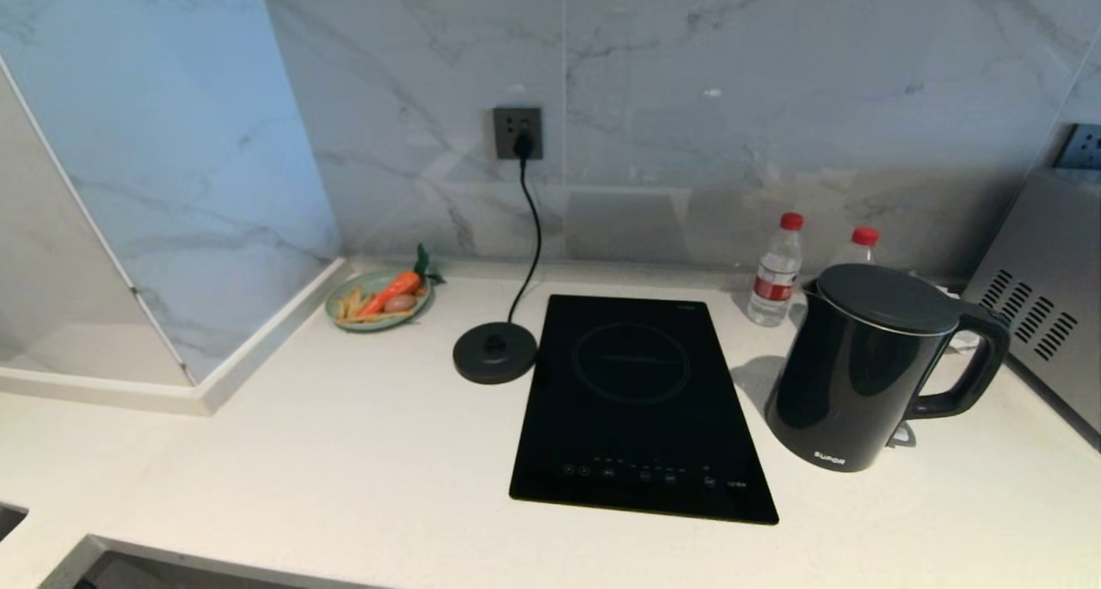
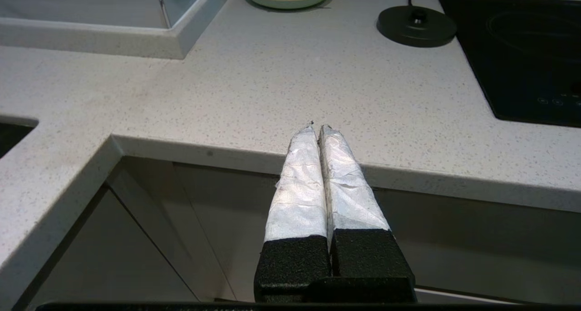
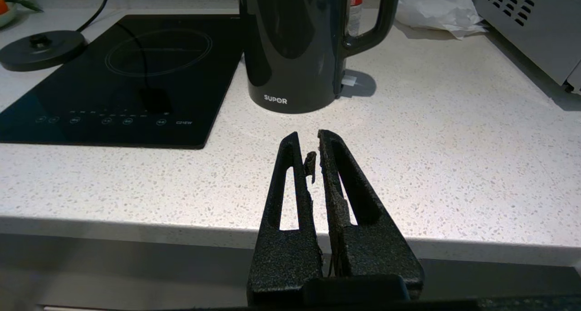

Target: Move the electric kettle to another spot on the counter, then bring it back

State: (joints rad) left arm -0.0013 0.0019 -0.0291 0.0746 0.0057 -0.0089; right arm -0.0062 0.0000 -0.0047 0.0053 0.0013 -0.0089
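Right gripper [image 3: 308,140] closed, empty, electric kettle [image 3: 292,47] just ahead

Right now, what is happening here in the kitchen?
Nothing is being handled. The electric kettle stands on the counter, to the right of the cooktop, off its base disc. The left gripper and the right gripper are both shut and empty, at the counter's front edge, the right one facing the kettle.
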